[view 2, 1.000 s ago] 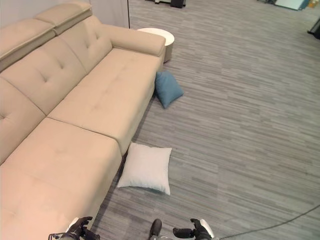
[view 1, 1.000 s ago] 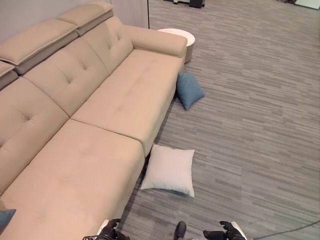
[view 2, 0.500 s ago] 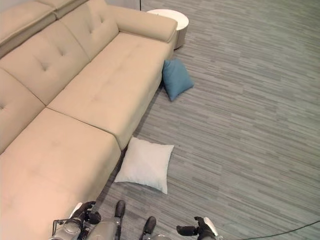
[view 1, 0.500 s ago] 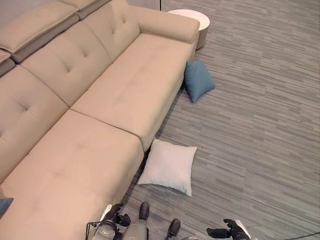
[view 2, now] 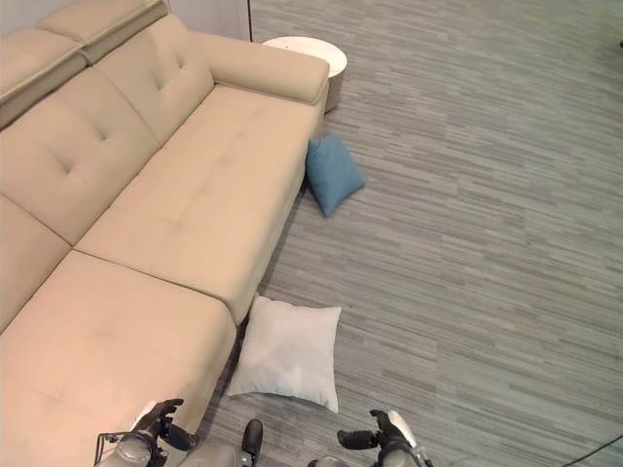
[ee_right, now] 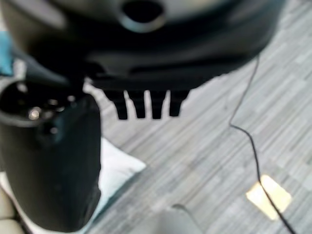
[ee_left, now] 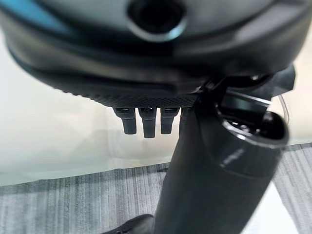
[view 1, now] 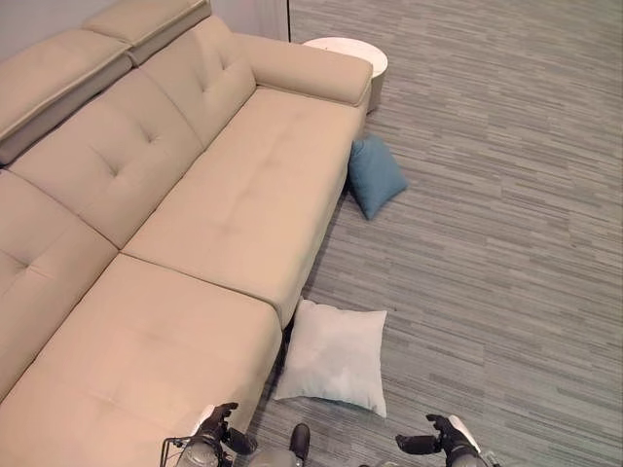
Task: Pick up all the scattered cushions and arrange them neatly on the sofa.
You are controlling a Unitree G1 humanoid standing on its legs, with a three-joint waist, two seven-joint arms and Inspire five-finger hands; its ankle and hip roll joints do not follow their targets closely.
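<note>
A white cushion (view 1: 333, 357) lies flat on the floor against the front of the beige sofa (view 1: 243, 195). Farther off, a blue cushion (view 1: 375, 175) leans against the sofa's base below its armrest. My left hand (view 1: 216, 435) hangs low beside the sofa's near seat, open, with nothing in it; its straight fingers (ee_left: 146, 122) show against the sofa's side. My right hand (view 1: 438, 440) hangs low over the floor, to the right of the white cushion and nearer me, open and holding nothing. Past its fingers (ee_right: 146, 107) a corner of the white cushion (ee_right: 114, 165) shows.
A small round white table (view 1: 346, 47) stands beyond the sofa's far armrest. Grey striped flooring (view 1: 506, 243) stretches wide to the right of the sofa and cushions.
The whole picture has shifted as the camera moved. Both cushions lie where they were, and both hands stay low at the picture's lower edge.
</note>
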